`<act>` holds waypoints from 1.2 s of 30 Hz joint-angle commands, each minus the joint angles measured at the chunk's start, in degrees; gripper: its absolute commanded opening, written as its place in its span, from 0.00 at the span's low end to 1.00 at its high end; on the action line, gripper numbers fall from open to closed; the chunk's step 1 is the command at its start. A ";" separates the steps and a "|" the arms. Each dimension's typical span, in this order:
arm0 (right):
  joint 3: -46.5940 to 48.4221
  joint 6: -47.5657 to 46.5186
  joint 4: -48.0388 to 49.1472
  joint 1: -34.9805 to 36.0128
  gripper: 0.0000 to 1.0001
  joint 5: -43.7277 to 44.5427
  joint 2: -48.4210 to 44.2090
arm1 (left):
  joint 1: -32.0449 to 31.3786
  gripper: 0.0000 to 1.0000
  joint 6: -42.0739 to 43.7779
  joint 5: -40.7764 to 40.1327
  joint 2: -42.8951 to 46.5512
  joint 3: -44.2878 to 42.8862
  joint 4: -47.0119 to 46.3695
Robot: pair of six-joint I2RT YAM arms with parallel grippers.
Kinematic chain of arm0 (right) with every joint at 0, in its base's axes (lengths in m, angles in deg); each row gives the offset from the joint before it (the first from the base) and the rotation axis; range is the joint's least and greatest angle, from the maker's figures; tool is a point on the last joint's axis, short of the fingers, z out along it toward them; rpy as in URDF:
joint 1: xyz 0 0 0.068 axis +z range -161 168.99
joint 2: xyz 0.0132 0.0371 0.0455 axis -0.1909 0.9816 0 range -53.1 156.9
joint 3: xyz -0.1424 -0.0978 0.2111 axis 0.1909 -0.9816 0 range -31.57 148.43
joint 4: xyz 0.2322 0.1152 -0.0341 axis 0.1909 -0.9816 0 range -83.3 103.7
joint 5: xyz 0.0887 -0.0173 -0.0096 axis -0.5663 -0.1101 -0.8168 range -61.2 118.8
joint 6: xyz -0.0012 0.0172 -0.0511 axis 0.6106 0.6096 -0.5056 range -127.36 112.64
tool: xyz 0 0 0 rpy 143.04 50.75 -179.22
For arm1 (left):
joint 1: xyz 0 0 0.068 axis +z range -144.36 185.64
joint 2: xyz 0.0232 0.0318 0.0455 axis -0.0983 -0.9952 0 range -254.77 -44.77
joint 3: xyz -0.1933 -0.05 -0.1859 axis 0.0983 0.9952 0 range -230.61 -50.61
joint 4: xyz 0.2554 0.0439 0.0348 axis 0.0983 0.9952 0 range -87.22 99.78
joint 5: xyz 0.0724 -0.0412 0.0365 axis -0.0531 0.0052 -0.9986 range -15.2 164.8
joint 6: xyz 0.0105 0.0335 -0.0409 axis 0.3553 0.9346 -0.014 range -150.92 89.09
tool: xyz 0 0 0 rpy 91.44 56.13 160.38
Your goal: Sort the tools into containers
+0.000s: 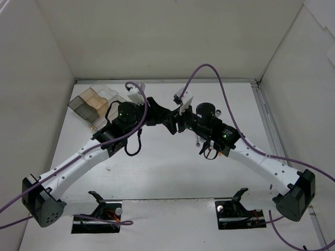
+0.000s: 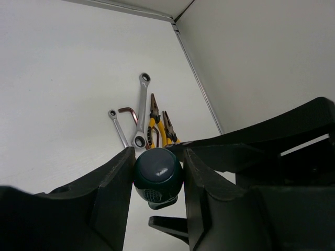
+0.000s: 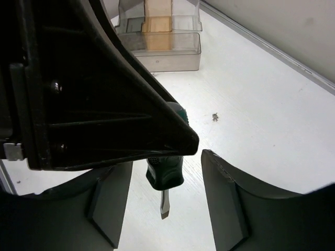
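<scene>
A stubby green-handled screwdriver [image 2: 157,175] is pinched by its round handle between my left gripper's [image 2: 158,153] two fingers, held above the table. In the right wrist view the same screwdriver [image 3: 165,175] hangs blade-down under the left gripper's black finger [image 3: 104,104]. My right gripper [image 3: 166,168] stands open around it, with a gap on each side. From above, both grippers [image 1: 166,119] [image 1: 177,122] meet nose to nose at mid-table and hide the screwdriver. The containers [image 1: 94,104] sit at the back left.
On the table lie a ratchet wrench [image 2: 141,107], a small wrench [image 2: 118,128], a dark hex key [image 2: 130,112] and two yellow-handled pliers [image 2: 153,123] [image 2: 168,130]. Clear and brown-tinted boxes [image 3: 167,52] stand beyond the right gripper. White walls enclose the table.
</scene>
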 commanded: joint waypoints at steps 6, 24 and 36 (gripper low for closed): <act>0.78 -0.65 6.57 0.47 0.71 3.78 -5.42 | 4.79 0.00 3.32 -2.32 4.27 0.09 -2.17; -14.52 3.48 -5.11 -2.17 0.81 9.32 -22.84 | 40.12 0.00 22.23 13.76 -19.51 -20.56 -3.13; -14.78 8.83 -9.78 -2.26 0.82 16.53 -19.07 | 49.80 0.00 22.32 21.67 -46.51 -42.34 -7.01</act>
